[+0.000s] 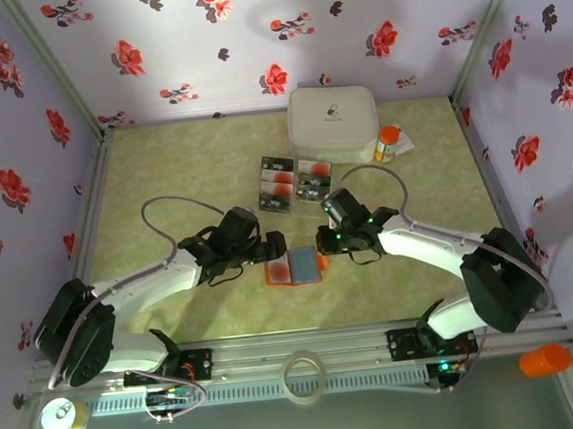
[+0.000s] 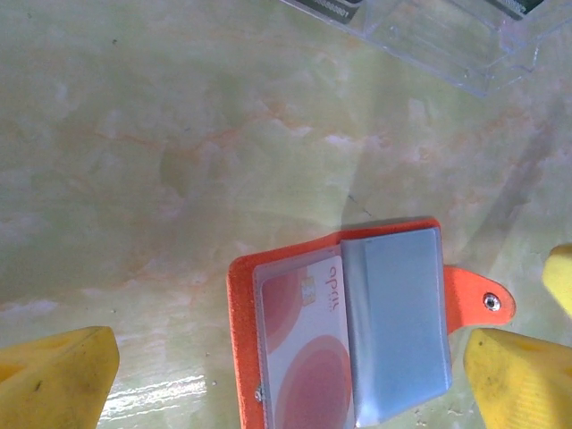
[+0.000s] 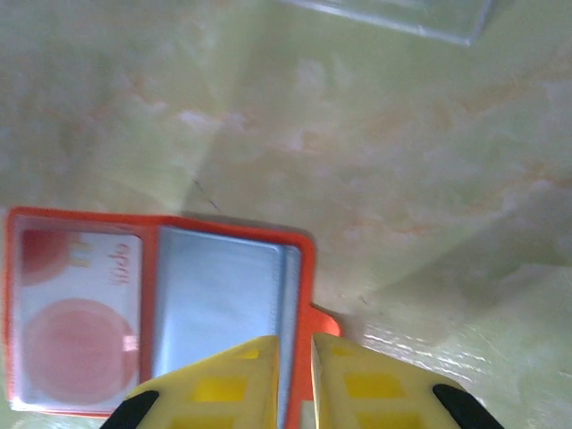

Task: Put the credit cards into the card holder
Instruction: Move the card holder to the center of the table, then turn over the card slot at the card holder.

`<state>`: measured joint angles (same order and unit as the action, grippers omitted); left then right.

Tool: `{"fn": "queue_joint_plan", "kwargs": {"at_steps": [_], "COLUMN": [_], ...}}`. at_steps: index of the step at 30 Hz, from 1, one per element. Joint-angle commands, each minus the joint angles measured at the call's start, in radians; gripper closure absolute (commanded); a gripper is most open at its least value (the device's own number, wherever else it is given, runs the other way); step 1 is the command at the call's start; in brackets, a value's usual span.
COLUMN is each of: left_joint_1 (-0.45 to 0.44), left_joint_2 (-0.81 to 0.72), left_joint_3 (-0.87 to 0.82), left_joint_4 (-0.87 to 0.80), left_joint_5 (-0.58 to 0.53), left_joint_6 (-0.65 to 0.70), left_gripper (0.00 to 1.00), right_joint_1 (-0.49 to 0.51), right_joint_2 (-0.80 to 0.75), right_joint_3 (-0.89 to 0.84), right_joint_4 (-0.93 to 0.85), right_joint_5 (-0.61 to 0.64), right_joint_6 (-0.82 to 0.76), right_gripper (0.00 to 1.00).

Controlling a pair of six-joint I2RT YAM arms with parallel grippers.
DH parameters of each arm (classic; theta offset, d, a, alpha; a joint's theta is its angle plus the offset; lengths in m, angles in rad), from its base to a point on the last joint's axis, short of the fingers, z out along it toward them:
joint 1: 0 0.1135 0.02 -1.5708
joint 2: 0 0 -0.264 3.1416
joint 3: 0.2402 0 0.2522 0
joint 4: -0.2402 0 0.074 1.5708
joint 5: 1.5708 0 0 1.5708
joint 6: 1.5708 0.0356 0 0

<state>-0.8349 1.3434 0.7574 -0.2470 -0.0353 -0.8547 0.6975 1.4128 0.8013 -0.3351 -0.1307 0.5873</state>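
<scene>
There were one flat orange folding card holder (image 2: 241, 357), one white red-blotched card (image 2: 304, 357) inside, and roughly six small blotched cards (image 1: 296, 182) beyond.

A bright orange card holder (image 2: 239, 304) with grey-blue sleeves (image 2: 393, 322) shows a white credit card (image 2: 304, 357) blotched red-orange, on a pale-green marbled table (image 2: 179, 134).

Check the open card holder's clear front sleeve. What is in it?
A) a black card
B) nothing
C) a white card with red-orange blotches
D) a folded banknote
C: in the left wrist view a white card with red-orange blotches lies behind the clear sleeve of the orange card holder.
</scene>
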Motion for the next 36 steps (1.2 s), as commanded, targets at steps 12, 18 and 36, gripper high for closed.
{"fn": "queue_joint_plan", "kwargs": {"at_steps": [12, 18, 36], "left_joint_1": [-0.104, -0.127, -0.142], "left_joint_2": [0.108, 0.150, 0.206], "left_joint_3": [0.053, 0.047, 0.010], "left_joint_4": [0.001, 0.044, 0.121], "left_joint_5": [-0.094, -0.094, -0.092], "left_joint_6": [0.037, 0.037, 0.063], "left_gripper": [0.09, 0.09, 0.06], "right_joint_1": [-0.015, -0.015, 0.015], "right_joint_2": [0.203, 0.227, 0.288], "right_joint_3": [0.058, 0.046, -0.010], "right_joint_4": [0.146, 0.156, 0.278], "right_joint_5": [-0.150, -0.150, -0.188], "right_joint_6": [0.069, 0.066, 0.138], "right_gripper": [1.00, 1.00, 1.00]}}
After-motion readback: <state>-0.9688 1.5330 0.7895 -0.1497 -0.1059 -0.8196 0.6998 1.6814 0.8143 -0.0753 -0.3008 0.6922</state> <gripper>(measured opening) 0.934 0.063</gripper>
